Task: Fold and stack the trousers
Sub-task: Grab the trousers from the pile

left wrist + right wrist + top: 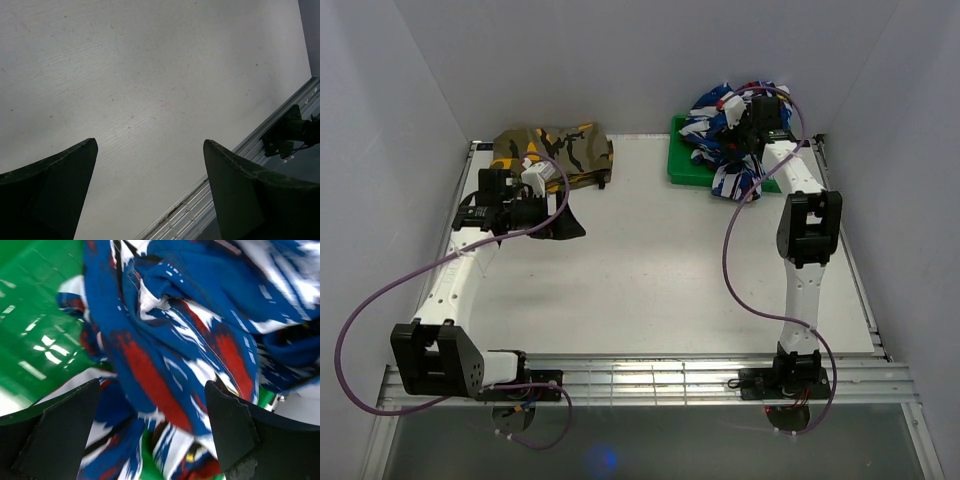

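The trousers [715,108], a crumpled heap of blue print with white and red streaks, lie in and over a green bin [682,168] at the back right. My right gripper [750,128] is down in that heap. In the right wrist view it [152,385] stands open, with the trousers' folds [175,340] bulging between the two dark fingers and the bin's green floor [35,305] to the left. My left gripper [563,225] hovers over bare table at the left. It [150,142] is open, with nothing between its fingers.
A folded olive camouflage garment [555,148] lies at the back left, just behind the left wrist. White walls close in the table on three sides. The slotted metal rail [650,375] runs along the near edge, also seen in the left wrist view [210,200].
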### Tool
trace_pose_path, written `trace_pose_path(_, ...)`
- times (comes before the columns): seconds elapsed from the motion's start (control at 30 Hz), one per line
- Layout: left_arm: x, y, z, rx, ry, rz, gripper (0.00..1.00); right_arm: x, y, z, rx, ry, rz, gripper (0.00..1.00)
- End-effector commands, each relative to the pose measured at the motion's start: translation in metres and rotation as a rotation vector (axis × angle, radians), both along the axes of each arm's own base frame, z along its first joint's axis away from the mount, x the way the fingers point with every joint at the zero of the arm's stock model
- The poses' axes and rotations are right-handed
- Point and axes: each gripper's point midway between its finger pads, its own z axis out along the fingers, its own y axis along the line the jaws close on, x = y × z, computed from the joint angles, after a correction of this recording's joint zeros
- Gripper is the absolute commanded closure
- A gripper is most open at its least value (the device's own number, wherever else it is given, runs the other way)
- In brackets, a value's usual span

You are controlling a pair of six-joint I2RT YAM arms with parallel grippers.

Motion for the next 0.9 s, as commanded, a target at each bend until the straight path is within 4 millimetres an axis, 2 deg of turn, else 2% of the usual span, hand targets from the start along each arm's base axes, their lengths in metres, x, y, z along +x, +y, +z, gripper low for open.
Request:
trace_pose_path(0.0, -0.005, 0.002, 0.002, -0.02, -0.017, 0.009, 0.02, 0.041, -0.009, 0.019, -0.059, -0.128, -0.041, 0.1)
trace_pose_path(0.03, -0.005, 0.003, 0.002, -0.022, -0.024, 0.011, 0.02, 0.045, -0.008, 0.012, -0.056, -0.12, -0.042, 0.1)
trace_pose_path(0.07, -0.006, 0.004, 0.002, -0.025, -0.023, 0.015, 0.02, 0.051, -0.006, -0.01, -0.058, -0.097, -0.04, 0.1)
trace_pose_path(0.1, -0.007, 0.005, 0.001, -0.028, -0.022, 0.018, 0.02, 0.055, -0.005, -0.015, -0.064, -0.099, -0.042, 0.1)
trace_pose_path(0.13, -0.009, 0.006, -0.001, -0.029, -0.017, 0.02, 0.02, 0.057, 0.0, -0.033, -0.087, -0.086, -0.02, 0.1)
trace_pose_path(0.23, -0.01, 0.009, -0.005, -0.024, -0.007, 0.032, 0.02, 0.064, 0.005, -0.051, -0.123, -0.105, -0.016, 0.1)
trace_pose_path(0.27, -0.01, 0.009, -0.005, -0.024, -0.01, 0.032, 0.02, 0.068, 0.003, -0.064, -0.146, -0.107, -0.017, 0.1)
trace_pose_path(0.3, -0.01, 0.01, -0.006, -0.023, -0.006, 0.037, 0.02, 0.076, -0.004, -0.061, -0.171, -0.151, -0.056, 0.1)
trace_pose_path(0.33, -0.01, 0.01, -0.006, -0.021, -0.008, 0.038, 0.02, 0.081, -0.005, -0.072, -0.19, -0.16, -0.064, 0.1)
trace_pose_path(0.37, -0.01, 0.011, -0.006, -0.022, -0.007, 0.041, 0.02, 0.085, -0.007, -0.073, -0.204, -0.183, -0.072, 0.1)
trace_pose_path(0.43, -0.009, 0.012, -0.007, -0.017, -0.008, 0.048, 0.02, 0.098, -0.013, -0.067, -0.244, -0.263, -0.095, 0.05)
trace_pose_path(0.47, -0.009, 0.013, -0.008, -0.018, -0.003, 0.052, 0.02, 0.101, -0.015, -0.064, -0.254, -0.285, -0.104, 0.1)
trace_pose_path(0.53, -0.008, 0.014, -0.009, -0.014, -0.001, 0.059, 0.02, 0.107, -0.019, -0.049, -0.261, -0.346, -0.132, 0.3)
trace_pose_path(0.57, -0.008, 0.015, -0.01, -0.012, -0.001, 0.061, 0.02, 0.108, -0.02, -0.039, -0.258, -0.367, -0.138, 0.48)
trace_pose_path(0.6, -0.007, 0.015, -0.01, -0.013, 0.001, 0.064, 0.02, 0.108, -0.021, -0.033, -0.259, -0.382, -0.145, 0.55)
trace_pose_path(0.63, -0.006, 0.015, -0.01, -0.01, 0.001, 0.066, 0.02, 0.11, -0.022, -0.016, -0.26, -0.418, -0.152, 0.71)
trace_pose_path(0.67, -0.006, 0.015, -0.01, -0.012, 0.002, 0.066, 0.02, 0.11, -0.023, -0.005, -0.259, -0.442, -0.161, 0.79)
trace_pose_path(0.7, -0.004, 0.015, -0.009, -0.012, 0.003, 0.066, 0.02, 0.11, -0.025, 0.008, -0.259, -0.469, -0.18, 0.85)
trace_pose_path(0.73, -0.003, 0.016, -0.008, -0.009, 0.003, 0.069, 0.02, 0.109, -0.027, 0.036, -0.246, -0.518, -0.2, 0.91)
trace_pose_path(0.8, 0.002, 0.018, -0.003, 0.004, -0.011, 0.082, 0.02, 0.105, -0.031, 0.078, -0.222, -0.603, -0.24, 0.92)
trace_pose_path(0.87, 0.004, 0.02, -0.003, 0.012, -0.01, 0.09, 0.02, 0.095, -0.034, 0.142, -0.173, -0.726, -0.282, 0.92)
